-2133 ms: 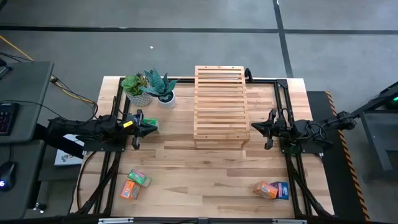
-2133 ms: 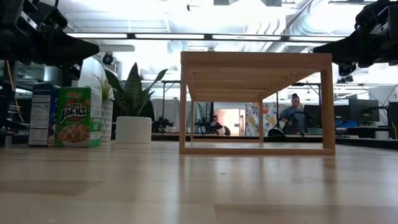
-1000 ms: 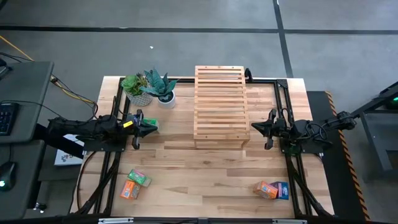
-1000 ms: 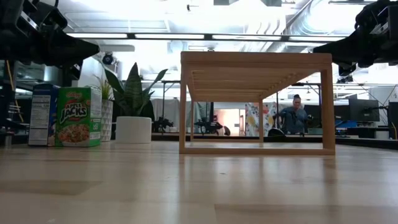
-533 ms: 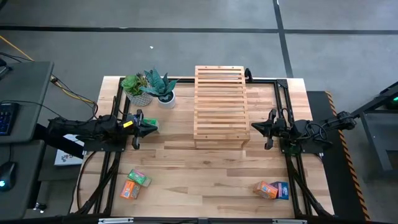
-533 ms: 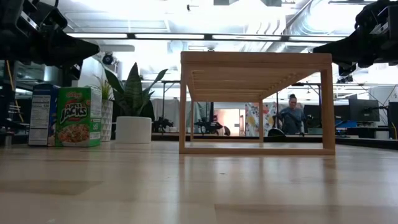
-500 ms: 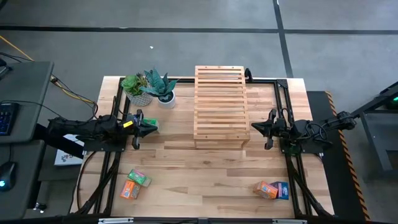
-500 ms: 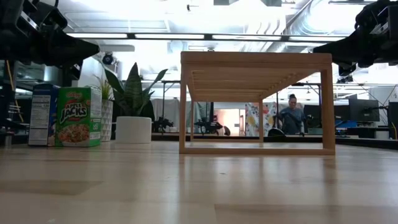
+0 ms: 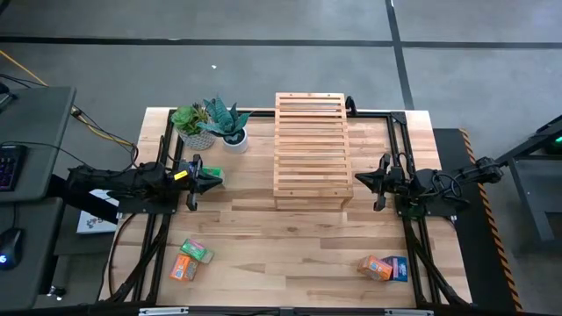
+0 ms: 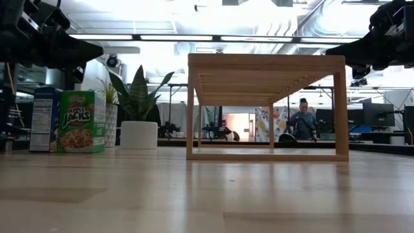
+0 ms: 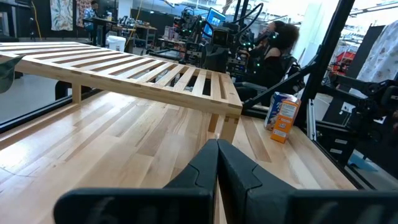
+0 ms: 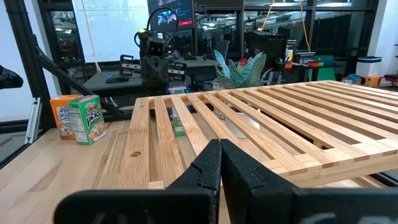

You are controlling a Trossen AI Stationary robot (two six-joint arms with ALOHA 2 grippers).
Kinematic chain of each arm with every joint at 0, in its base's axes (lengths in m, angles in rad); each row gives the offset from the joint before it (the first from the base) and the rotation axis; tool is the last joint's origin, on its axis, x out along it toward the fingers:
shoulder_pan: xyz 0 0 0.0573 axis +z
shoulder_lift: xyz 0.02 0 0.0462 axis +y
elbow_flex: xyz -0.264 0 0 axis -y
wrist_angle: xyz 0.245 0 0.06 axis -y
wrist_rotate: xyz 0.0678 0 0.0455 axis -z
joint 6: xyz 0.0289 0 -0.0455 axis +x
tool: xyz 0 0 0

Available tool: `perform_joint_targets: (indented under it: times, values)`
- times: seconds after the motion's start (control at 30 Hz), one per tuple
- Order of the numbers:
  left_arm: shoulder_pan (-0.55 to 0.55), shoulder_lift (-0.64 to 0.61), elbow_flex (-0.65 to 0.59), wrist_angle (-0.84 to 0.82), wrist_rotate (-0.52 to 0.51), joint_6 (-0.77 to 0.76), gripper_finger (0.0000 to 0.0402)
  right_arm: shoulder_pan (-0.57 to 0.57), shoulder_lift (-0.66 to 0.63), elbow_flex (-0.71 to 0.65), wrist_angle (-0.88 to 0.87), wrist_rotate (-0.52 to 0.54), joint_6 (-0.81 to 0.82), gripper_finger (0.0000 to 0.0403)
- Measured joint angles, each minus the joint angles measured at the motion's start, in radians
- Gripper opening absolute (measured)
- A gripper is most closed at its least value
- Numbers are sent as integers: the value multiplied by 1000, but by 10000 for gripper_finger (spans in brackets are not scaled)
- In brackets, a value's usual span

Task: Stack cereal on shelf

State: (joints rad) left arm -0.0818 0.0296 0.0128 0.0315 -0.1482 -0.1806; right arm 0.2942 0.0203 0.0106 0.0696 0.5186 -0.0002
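Wooden slatted shelf (image 9: pixel 313 147) mid-table, small cardboard cereal boxes (image 9: pixel 190 261) scattered — both grippers' (image 9: pixel 216 178) jaws closed, empty.

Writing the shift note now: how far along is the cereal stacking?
Nothing is done: the light wooden slatted shelf holds no cereal. Nothing is in hand; the left gripper and right gripper are shut, flanking it. Left: all the small cardboard cereal boxes, near-left, near-right, beside the left gripper.

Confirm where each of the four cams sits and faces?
High: overhead, straight down; left gripper and right gripper flank the shelf.
Low: tabletop height, level across at the shelf; arms at top corners.
Left wrist: past its shut fingers toward the shelf.
Right wrist: past its shut fingers, likewise.
All four share the shelf.
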Motion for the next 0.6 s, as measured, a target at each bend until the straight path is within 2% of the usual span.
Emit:
perform_joint_targets:
  times: [0.27,0.4,0.5,0.57,0.6]
  values:
    - [0,0,0,0,0,0,1,0,0,0,23,-5,18,3]
    - [0,0,0,0,0,0,1,0,0,0,238,-3,138,3]
    - [0,0,0,0,0,0,1,0,-1,0,456,40,34,3]
    - [0,0,0,0,0,0,1,0,0,0,555,-6,-50,3]
    - [0,0,0,0,0,0,1,0,1,0,603,-71,-74,3]
